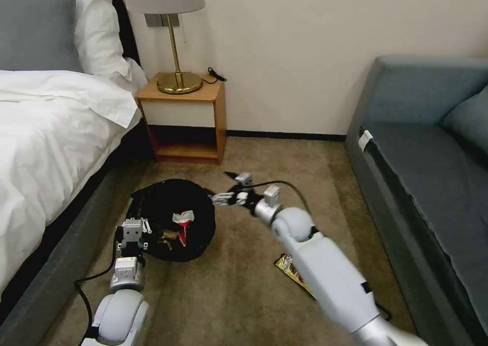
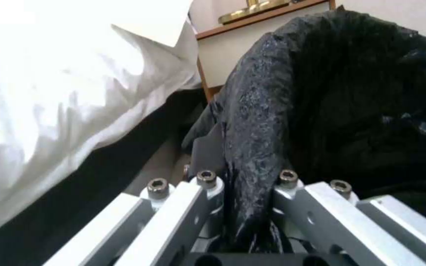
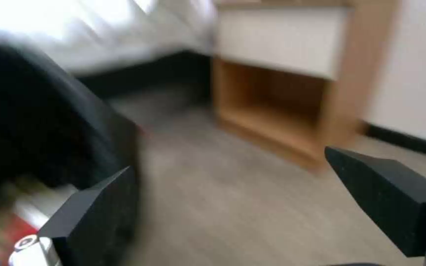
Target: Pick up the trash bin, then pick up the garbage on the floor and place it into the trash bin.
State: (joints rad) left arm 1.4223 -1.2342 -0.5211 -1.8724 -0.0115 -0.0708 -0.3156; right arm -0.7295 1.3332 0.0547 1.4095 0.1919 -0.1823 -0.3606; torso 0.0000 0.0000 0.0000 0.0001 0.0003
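The trash bin (image 1: 168,203), lined with a black bag, is tipped toward me on the carpet beside the bed. My left gripper (image 1: 133,230) is shut on its near-left rim; in the left wrist view the black bag rim (image 2: 252,122) runs between the closed left gripper (image 2: 246,176). A red-and-white packet (image 1: 183,225) and a tan piece (image 1: 165,240) lie inside the bin. My right gripper (image 1: 219,185) hovers open and empty at the bin's right rim, its fingers (image 3: 100,207) spread wide beside the bin (image 3: 26,129). A yellow-brown snack wrapper (image 1: 291,268) lies on the carpet under my right arm.
The bed (image 1: 46,132) lines the left side and a grey sofa (image 1: 432,163) the right. A wooden nightstand (image 1: 185,117) with a brass lamp (image 1: 175,40) stands against the wall behind the bin. Carpet (image 1: 229,295) lies open between bed and sofa.
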